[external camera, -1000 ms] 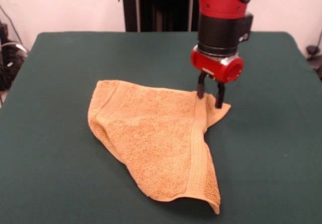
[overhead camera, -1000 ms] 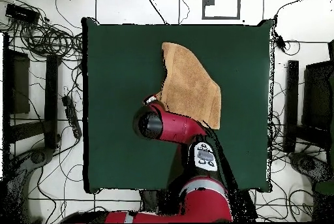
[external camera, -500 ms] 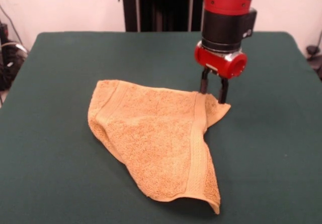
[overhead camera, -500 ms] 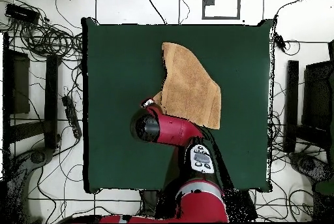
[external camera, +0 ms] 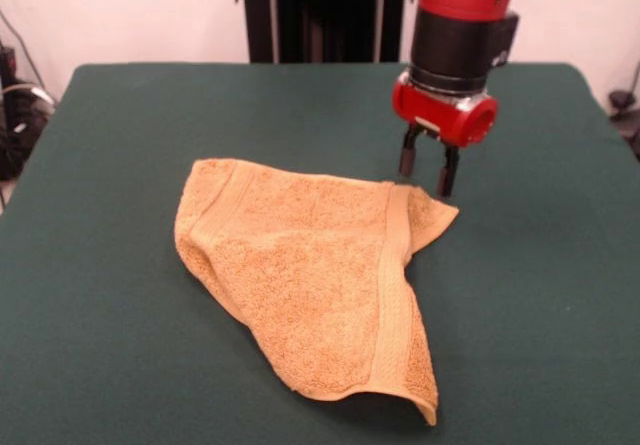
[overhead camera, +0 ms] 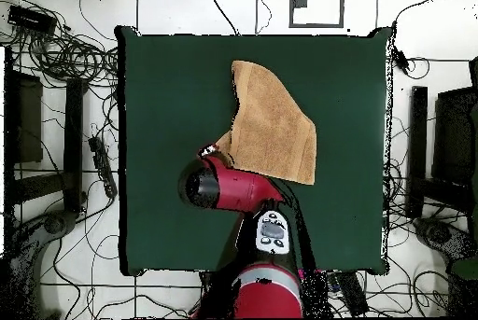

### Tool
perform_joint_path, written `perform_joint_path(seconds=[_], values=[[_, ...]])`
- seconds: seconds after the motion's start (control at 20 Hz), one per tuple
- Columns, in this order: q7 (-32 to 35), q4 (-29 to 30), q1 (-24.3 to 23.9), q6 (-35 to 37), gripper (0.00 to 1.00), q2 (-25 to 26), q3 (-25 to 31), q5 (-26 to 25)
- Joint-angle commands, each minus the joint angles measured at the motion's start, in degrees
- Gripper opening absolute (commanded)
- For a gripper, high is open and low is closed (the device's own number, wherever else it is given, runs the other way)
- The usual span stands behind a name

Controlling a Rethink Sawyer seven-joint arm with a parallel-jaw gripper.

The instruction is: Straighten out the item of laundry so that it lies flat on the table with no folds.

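The towel (external camera: 315,285) lies near the middle of the bench (external camera: 120,145), clear of every edge, and closer in the front view to the near edge than to the far one. It is not flat: the outline is roughly triangular, and one side appears doubled over, so at least one fold remains.

The pincer (external camera: 427,170) hangs just above the towel's pointed corner nearest the far right corner of the bench. Its two fingers stand a little apart and hold nothing; the tips are clear of the cloth.

Handling, by judgement: terry cloth is light, limp and non-fragile. It drapes rather than holds shape, and its pile should grip the felt-like bench covering, so dragging may bunch it. A pinch needs little force.

Recommended hold: the hemmed border at a free corner, where the cloth is thickest. The pointed corner below the pincer is the nearest candidate; the woven band (external camera: 397,295) runs from it toward the near edge.
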Motion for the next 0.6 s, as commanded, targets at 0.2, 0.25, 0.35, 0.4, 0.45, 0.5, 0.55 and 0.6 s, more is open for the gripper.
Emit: perform_joint_path(seconds=[0.2,0.25,0.35,0.4,0.45,0.5,0.55,0.6], values=[[7.04,0.88,3.87,10.37,1.00,-7.11,-2.29,2.73],[6.62,0.54,4.62,12.14,1.00,-8.79,-4.04,2.29],[4.88,-1.15,5.61,13.70,1.00,-9.73,-7.50,0.52],[4.08,-1.96,5.57,12.97,1.00,-9.25,-8.51,-0.35],[3.49,-2.77,5.41,11.23,1.00,-8.27,-9.30,-1.12],[3.58,-4.03,5.90,9.47,1.00,-6.42,-11.11,-1.66],[3.63,-5.51,6.11,7.37,1.00,-4.28,-12.53,-2.05],[3.96,-6.72,6.44,5.75,1.00,-2.35,-14.03,-2.15]])
